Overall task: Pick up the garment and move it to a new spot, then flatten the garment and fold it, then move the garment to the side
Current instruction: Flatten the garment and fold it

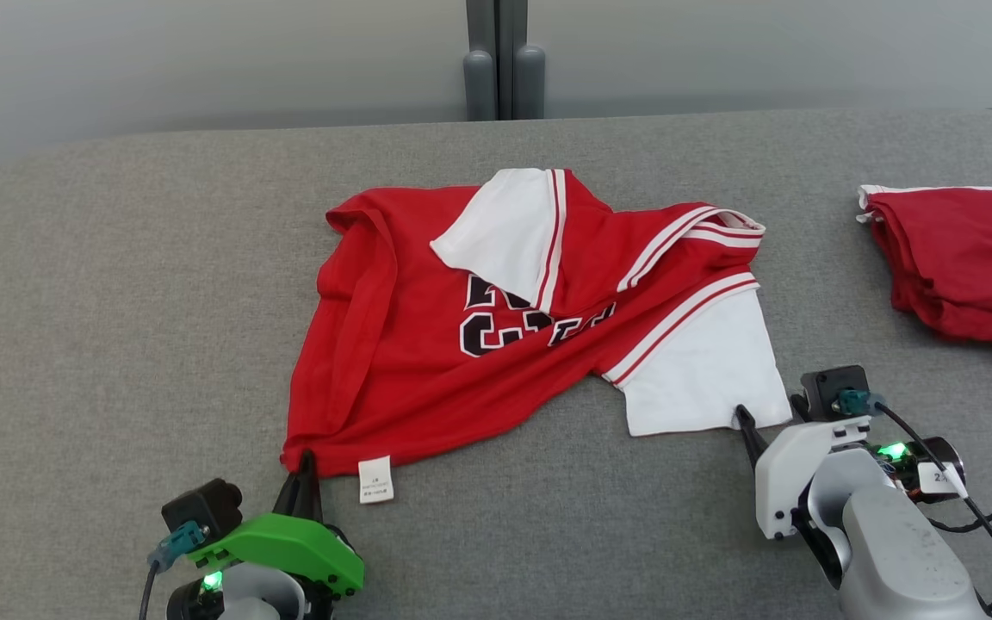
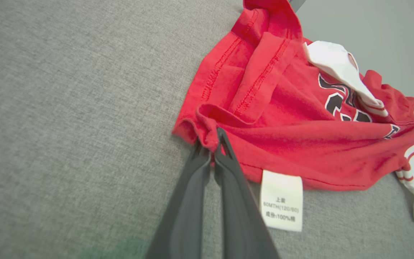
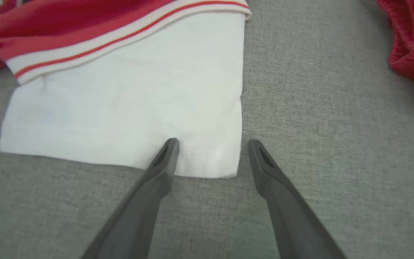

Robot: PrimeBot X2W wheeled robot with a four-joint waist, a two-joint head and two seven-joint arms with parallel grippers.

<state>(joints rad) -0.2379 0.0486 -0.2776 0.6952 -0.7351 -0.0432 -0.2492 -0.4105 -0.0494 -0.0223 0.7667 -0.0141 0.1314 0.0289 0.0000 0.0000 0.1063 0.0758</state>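
Head view first, says Ana: where does the garment lie?

Ben: The garment (image 1: 427, 379), a red cotton jersey with white sleeves, striped trim and black lettering, lies rumpled in the middle of the grey woven fabric surface (image 1: 117, 301). One sleeve is folded over the chest. The other white sleeve (image 1: 703, 370) lies flat at the jersey's near right side.

Ana: And the left gripper?

Ben: The left gripper (image 1: 305, 458) is at the jersey's near left corner. Left wrist view shows its two dark fingers (image 2: 189, 194) pressed together, with a bunch of red hem pinched between the tips. A white rectangular care label (image 2: 281, 199) lies on the surface just beside them.

Ana: The right one?

Ben: The right gripper (image 3: 210, 144) is spread wide and holds nothing. One finger is over the flat sleeve's near corner, the other over bare grey fabric just beside the sleeve's edge. Whether the tips touch down I cannot tell.

Ana: Anything else?

Ben: A second red cloth with a white edge (image 1: 961, 258) lies in a folded heap, well apart at the far right.
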